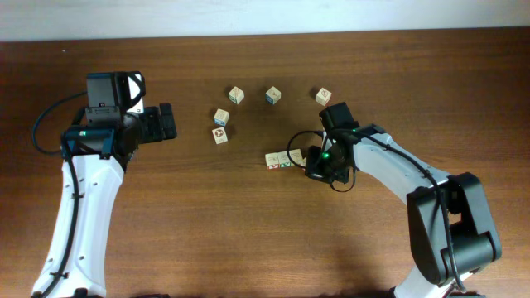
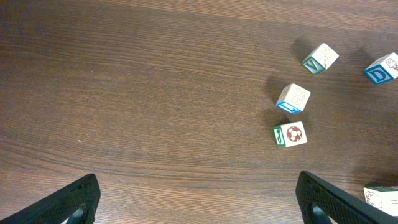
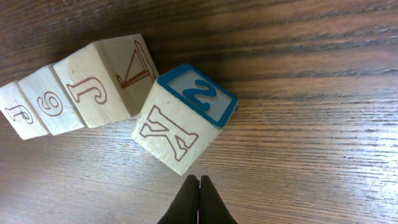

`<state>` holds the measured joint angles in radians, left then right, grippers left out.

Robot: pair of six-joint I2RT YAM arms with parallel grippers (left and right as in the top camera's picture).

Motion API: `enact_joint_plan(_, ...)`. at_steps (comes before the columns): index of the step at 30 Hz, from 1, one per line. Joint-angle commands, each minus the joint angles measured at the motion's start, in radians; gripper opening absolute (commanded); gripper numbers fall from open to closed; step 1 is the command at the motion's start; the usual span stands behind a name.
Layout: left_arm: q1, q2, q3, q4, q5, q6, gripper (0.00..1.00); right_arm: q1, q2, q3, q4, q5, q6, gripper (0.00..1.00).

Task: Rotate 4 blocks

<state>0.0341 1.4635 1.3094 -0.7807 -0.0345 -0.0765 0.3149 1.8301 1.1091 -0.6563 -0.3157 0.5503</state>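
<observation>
Several pale wooden blocks lie on the table. A short row [image 1: 278, 160] sits mid-table; in the right wrist view it shows as blocks marked "6" [image 3: 50, 104] and "J" [image 3: 99, 84], with a blue-topped "2" block [image 3: 186, 118] turned corner-on at its end. My right gripper [image 3: 199, 182] is shut and empty, its tips just short of that block's near corner; in the overhead view this right gripper [image 1: 309, 160] is at the row's right end. My left gripper [image 1: 166, 122] is open and empty, well left of the blocks. Its fingers [image 2: 74, 200] frame bare wood.
Loose blocks sit further back: three in a line [image 1: 237, 95], [image 1: 272, 96], [image 1: 323, 96] and two stacked in depth [image 1: 221, 117], [image 1: 219, 135]. The left wrist view shows a soccer-ball block [image 2: 290, 134] and a blue-edged one [image 2: 293, 98]. Cables trail by both arms.
</observation>
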Motion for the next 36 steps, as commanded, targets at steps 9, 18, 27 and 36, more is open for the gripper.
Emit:
enact_joint_plan(9, 0.002, -0.005, 0.013, 0.002, -0.007, -0.013, 0.99, 0.043, 0.012, 0.006, 0.060, 0.066, 0.009, 0.04)
enact_joint_plan(18, 0.001, -0.005, 0.013, 0.002, -0.007, -0.013, 0.99, -0.011, 0.012, 0.008, 0.063, 0.092, -0.008, 0.04)
enact_joint_plan(27, 0.002, -0.005, 0.013, 0.002, -0.007, -0.013, 0.99, -0.044, -0.038, 0.151, -0.145, 0.090, -0.154, 0.04)
enact_joint_plan(36, 0.002, -0.005, 0.013, 0.002, -0.007, -0.013, 0.99, -0.099, 0.170, 0.185, -0.040, 0.037, -0.203, 0.04)
